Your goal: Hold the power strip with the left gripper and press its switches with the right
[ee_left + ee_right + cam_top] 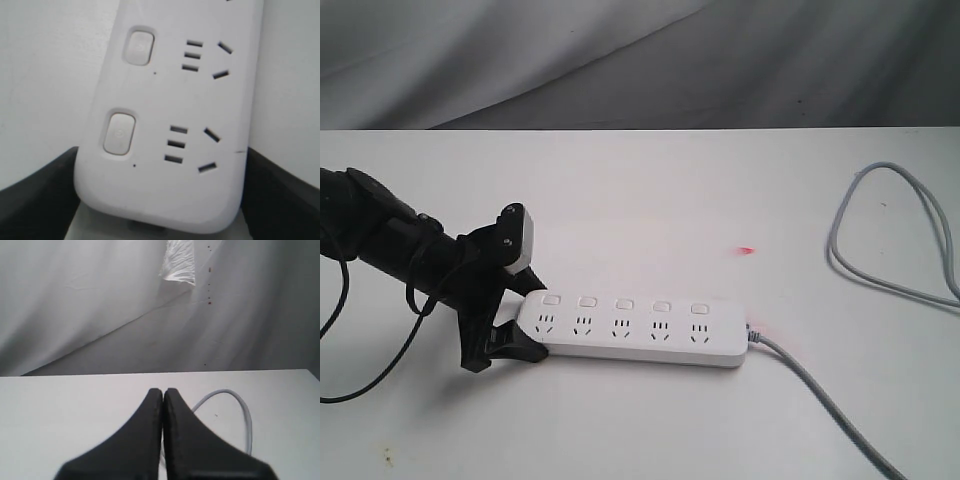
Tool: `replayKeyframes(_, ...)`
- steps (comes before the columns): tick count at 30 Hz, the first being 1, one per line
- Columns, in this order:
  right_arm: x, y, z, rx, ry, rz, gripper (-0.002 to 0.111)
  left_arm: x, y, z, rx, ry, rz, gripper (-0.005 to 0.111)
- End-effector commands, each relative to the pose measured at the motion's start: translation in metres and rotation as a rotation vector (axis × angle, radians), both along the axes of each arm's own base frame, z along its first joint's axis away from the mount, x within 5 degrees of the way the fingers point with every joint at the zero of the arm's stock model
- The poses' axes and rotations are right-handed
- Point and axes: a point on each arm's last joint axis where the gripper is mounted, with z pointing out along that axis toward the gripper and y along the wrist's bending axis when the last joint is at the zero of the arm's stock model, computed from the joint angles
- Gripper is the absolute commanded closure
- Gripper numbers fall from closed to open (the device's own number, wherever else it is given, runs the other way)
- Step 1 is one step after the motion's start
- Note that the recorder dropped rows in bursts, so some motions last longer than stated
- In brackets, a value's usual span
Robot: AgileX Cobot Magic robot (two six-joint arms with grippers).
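The white power strip (640,347) lies flat on the white table, its grey cord (820,395) leaving its right end. A row of white switches (625,303) runs above the sockets. My left gripper (525,318) is shut on the strip's left end. In the left wrist view its black fingers (40,190) press both long sides of the power strip (165,195), and two switches (120,132) show. My right gripper (163,392) is out of the exterior view. In its wrist view it is shut on nothing, above bare table, apart from the strip.
The grey cord loops across the right of the table (900,240) and shows beyond my right fingertips (240,405). A small red spot (747,249) marks the table behind the strip. Grey cloth hangs behind the table's far edge (640,128).
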Motion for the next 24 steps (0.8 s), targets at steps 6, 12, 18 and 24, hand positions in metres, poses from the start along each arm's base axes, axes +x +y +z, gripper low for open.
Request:
replayKeyframes(6, -0.009, 0.000, 0.000, -0.016, -0.024, -0.077, 0.108, -0.001, -0.001, -0.002, 0.003, 0.009, -0.002, 0.056)
replayKeyframes(12, -0.009, -0.001, -0.001, 0.007, -0.025, -0.086, 0.108, -0.001, -0.001, -0.002, 0.003, 0.007, -0.004, 0.056)
replayKeyframes(18, -0.008, -0.007, -0.005, 0.014, -0.053, -0.152, 0.108, -0.001, -0.001, -0.002, 0.003, 0.007, -0.004, 0.056)
replayKeyframes(24, -0.009, -0.014, -0.006, -0.076, -0.040, -0.222, 0.108, -0.001, -0.001, -0.002, 0.003, 0.008, -0.002, 0.056)
